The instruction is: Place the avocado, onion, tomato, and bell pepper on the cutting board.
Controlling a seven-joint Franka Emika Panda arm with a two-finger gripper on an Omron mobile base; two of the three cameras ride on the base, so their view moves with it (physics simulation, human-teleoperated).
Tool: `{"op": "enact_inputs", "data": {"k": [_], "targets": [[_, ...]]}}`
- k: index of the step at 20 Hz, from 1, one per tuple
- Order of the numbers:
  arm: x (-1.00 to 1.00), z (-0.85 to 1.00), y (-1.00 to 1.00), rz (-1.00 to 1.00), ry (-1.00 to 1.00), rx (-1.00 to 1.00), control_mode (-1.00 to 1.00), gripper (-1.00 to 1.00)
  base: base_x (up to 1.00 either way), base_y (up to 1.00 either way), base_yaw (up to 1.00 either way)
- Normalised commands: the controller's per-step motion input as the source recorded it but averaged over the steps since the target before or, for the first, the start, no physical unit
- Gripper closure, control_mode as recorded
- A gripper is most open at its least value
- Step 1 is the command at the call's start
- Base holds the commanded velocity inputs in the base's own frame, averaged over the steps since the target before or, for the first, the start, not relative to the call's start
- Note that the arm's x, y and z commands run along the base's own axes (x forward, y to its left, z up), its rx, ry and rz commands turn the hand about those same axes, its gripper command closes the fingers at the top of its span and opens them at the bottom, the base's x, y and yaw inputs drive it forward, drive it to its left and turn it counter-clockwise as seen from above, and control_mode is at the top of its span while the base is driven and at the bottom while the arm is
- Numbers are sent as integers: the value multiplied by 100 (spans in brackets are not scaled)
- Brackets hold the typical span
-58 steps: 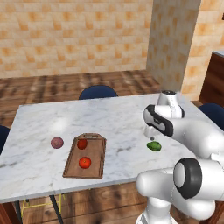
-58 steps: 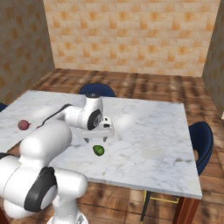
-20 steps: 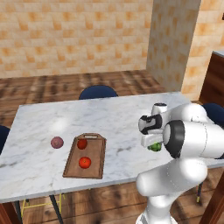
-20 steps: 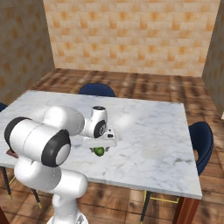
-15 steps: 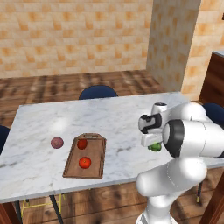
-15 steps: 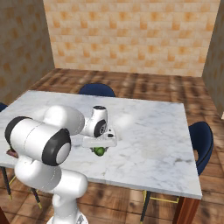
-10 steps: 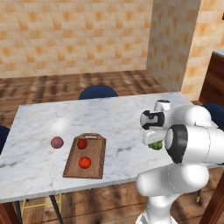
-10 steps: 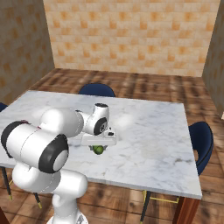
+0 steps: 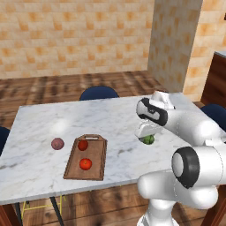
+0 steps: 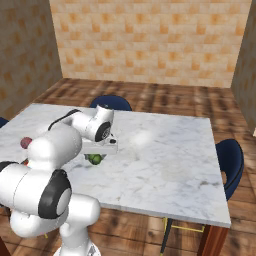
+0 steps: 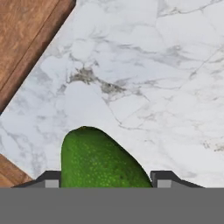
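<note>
The green avocado (image 9: 148, 139) is held in the gripper just above the marble table (image 9: 44, 123) toward its right edge. The brown cutting board (image 9: 97, 154) lies near the front edge with two red items on it, and the mauve onion (image 9: 57, 143) is just left of it.

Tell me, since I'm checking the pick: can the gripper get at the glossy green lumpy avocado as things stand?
Yes, it already has. The glossy green lumpy avocado is held just above the white marble table between the gripper's dark fingertips, with nothing else beside it.

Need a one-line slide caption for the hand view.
Hand view: the avocado sits between the tool's two fingertips, above the marble table.
</note>
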Motion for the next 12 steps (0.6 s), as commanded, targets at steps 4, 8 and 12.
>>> {"op": "enact_inputs", "data": {"k": [4,8,12], "targets": [[0,68,89,10,0,4,-100,100,0,0,0],[2,51,82,6,0,0,-100,100,0,0,0],[5,34,80,2,-3,0,-100,100,0,0,0]]}}
